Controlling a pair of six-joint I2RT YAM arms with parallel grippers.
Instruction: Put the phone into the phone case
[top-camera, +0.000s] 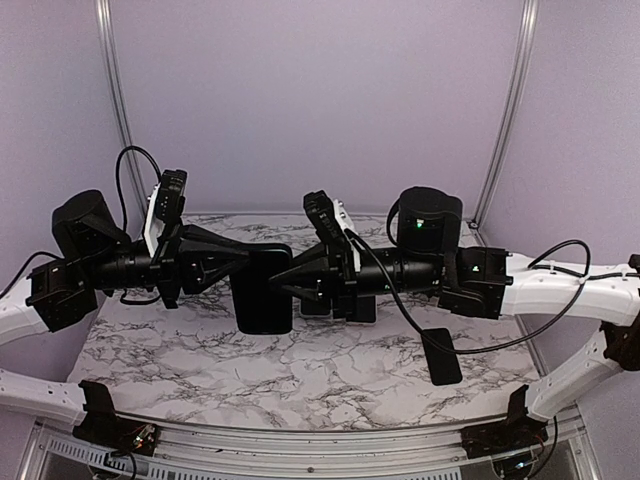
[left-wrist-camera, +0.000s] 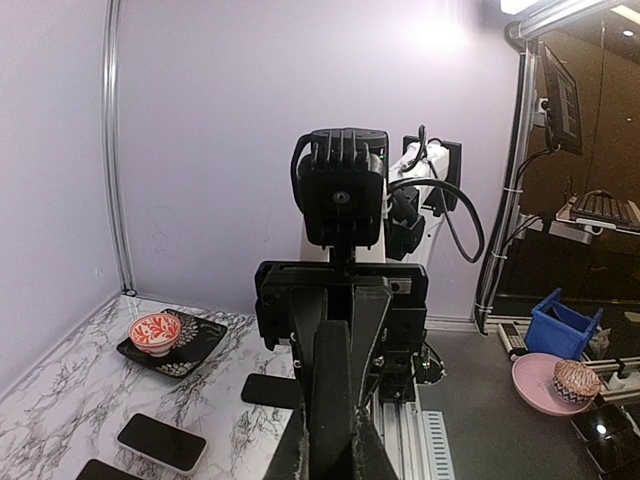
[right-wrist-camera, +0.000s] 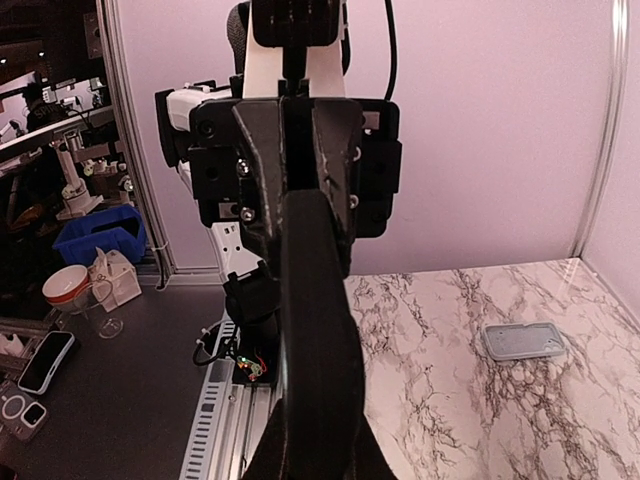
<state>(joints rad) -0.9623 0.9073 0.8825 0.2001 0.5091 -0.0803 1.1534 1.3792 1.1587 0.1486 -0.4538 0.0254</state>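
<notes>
The left fingers (top-camera: 238, 264) and right fingers (top-camera: 292, 280) both clamp one black slab (top-camera: 262, 300) above the surface (top-camera: 300, 380); whether it is phone or case is unclear. A grey case (right-wrist-camera: 523, 341) lies flat on the marble.

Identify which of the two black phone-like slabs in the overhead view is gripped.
The larger slab at centre, pinched between the left gripper and right gripper; the other slab lies free on the marble table.

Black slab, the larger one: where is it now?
In the top view, the black slab is over the middle of the marble table, pinched between the left gripper and the right gripper.
</notes>
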